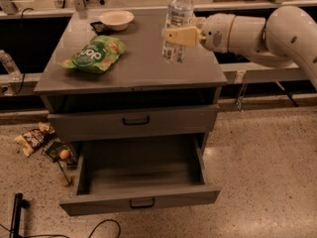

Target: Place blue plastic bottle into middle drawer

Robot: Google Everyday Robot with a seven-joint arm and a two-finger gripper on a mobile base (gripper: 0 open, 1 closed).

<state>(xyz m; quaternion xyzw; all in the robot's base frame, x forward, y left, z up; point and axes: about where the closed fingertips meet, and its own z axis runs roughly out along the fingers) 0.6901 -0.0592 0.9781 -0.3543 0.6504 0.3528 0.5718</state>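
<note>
Speckled flooring runs under a grey cabinet (133, 78) whose lowest drawer (141, 202) is pulled open at its foot, while the drawer above (131, 120) is slightly open. At the right rear of the cabinet's top, the gripper (181, 35) is clenched around the middle of the bottle (178, 14), which stands upright; its base hangs clear of the top. The main danger, I judge, is the long way down from the cabinet's top to the open drawer. A thin, slick bottle held only at its waist could pivot or slide in the grasp if the arm swings quickly. Its base could also clip the cabinet's front edge or the upper drawer's black handle and be knocked loose. If it is let go too high above the drawer floor, it would likely topple and roll, or bounce out over the low front onto the floor beside the cabinet. The green snack bag (96, 55) and white bowl (117, 20) sit on the left half of the top, well apart, so only a wide leftward sweep would disturb them.
</note>
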